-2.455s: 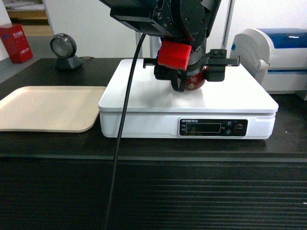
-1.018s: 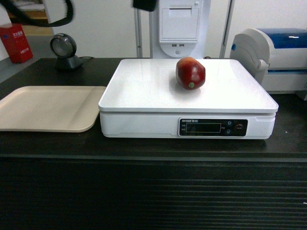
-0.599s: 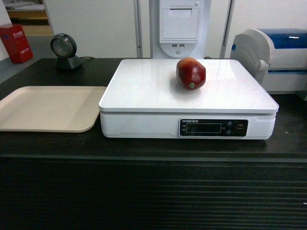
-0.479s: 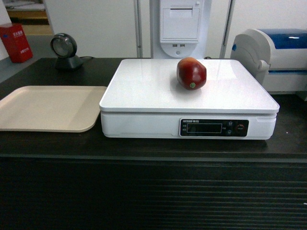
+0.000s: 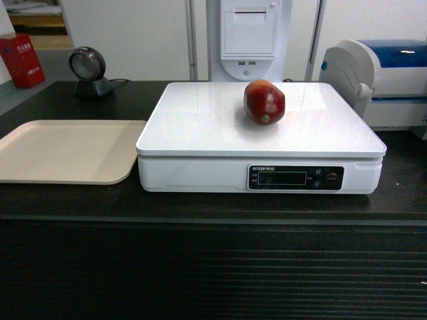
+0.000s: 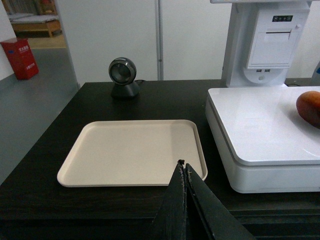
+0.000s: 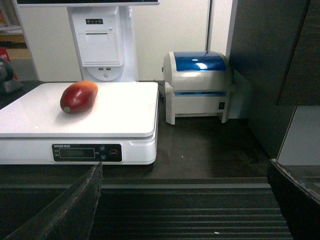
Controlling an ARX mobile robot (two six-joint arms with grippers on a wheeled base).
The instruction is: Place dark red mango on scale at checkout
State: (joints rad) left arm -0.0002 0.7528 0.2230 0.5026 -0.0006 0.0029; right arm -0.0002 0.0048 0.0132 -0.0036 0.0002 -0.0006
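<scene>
The dark red mango (image 5: 264,102) lies on the white top of the scale (image 5: 200,127), which stands on the black checkout counter (image 5: 213,267). In the right wrist view the mango (image 7: 78,97) rests toward the left back of the scale (image 7: 120,115); the left wrist view catches only its edge (image 6: 310,107) on the scale (image 6: 260,125). No gripper shows in the head view. My left gripper (image 6: 184,167) is shut and empty, low in front of the counter edge. My right gripper (image 7: 185,172) is wide open with nothing between its fingers, in front of the counter.
A beige tray (image 5: 67,150) lies left of the scale. A round scanner (image 5: 89,72) stands at the back left, a white receipt unit (image 5: 248,37) behind the scale, a white-and-blue printer (image 5: 380,80) at the right. A dark wall (image 7: 280,75) flanks the counter's right end.
The arm that hung over the scale with the mango in its gripper has let go and left the head view. The mango now lies free and still on the scale.
</scene>
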